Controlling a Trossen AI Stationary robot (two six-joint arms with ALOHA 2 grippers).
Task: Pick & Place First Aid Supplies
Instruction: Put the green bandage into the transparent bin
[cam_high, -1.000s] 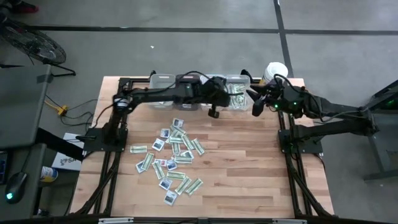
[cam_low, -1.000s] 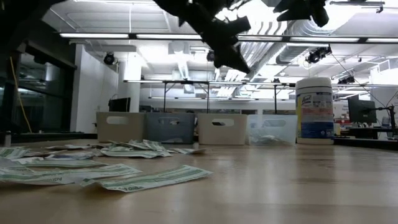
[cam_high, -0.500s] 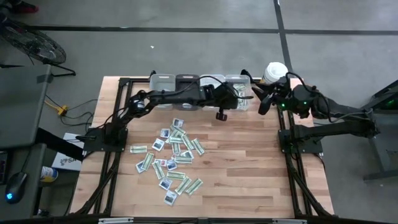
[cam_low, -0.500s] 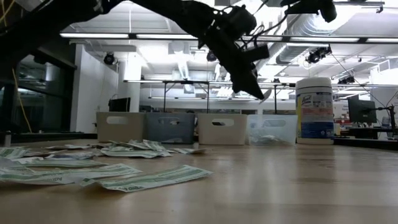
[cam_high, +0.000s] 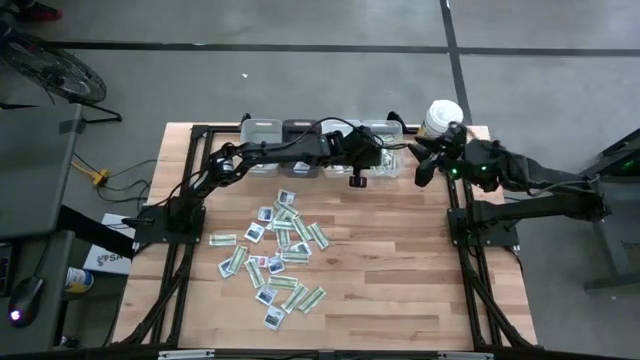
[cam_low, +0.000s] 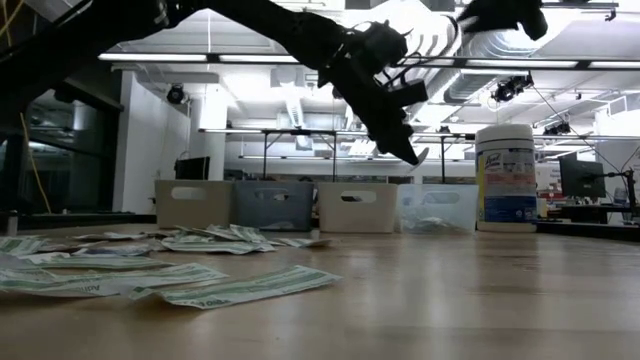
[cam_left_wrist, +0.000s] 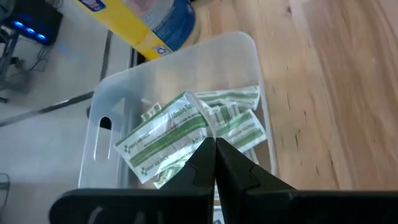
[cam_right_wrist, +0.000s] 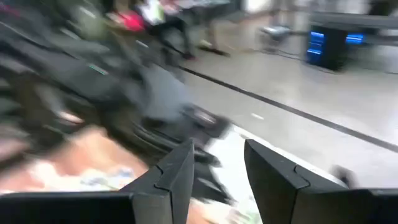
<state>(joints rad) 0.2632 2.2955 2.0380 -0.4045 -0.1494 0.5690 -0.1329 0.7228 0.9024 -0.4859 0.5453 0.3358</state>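
Green-striped packets (cam_left_wrist: 186, 127) fill the clear bin (cam_left_wrist: 106, 106) under our left gripper (cam_left_wrist: 215, 149), fingers pressed together on another packet, while our right gripper (cam_right_wrist: 217, 163) hangs parted beside the canister (cam_high: 441, 116).

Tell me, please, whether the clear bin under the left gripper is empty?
Not empty. The left wrist view shows green-and-white packets lying inside the clear bin.

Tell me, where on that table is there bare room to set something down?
The wood between the packet pile and the table's right frame rail is bare, and so is the near edge below the pile. It is crowded along the far edge: four bins, the white canister and both arms hovering there.
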